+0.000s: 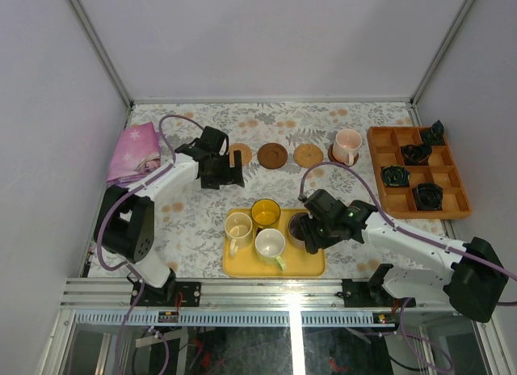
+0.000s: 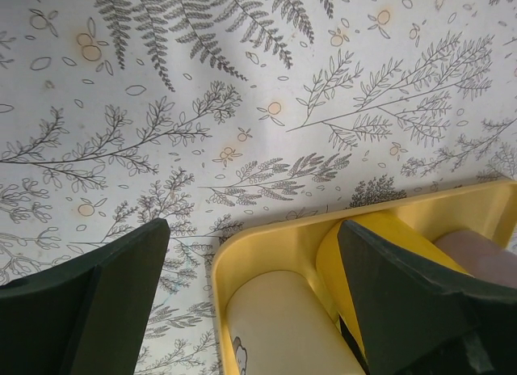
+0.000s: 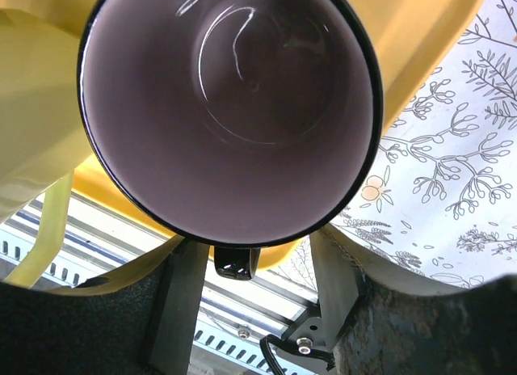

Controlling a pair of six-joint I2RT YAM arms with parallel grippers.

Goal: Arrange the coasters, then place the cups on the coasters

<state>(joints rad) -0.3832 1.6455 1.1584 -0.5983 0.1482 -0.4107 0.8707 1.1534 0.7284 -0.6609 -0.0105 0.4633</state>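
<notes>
Floral cloth covers the table, and nearest the arms the yellow tray holds four cups. Over its right end the right gripper straddles the handle of the purple-grey cup, jaws parted with a gap showing, not yet pinching. The left gripper hangs wide and empty above the cloth beyond the tray. Farther off lies the row of coasters, the pink cup standing on the rightmost. Cup placing seems to be the step in hand. Next, the right jaws likely need to close on the handle, then lift toward the bare tan coaster.
</notes>
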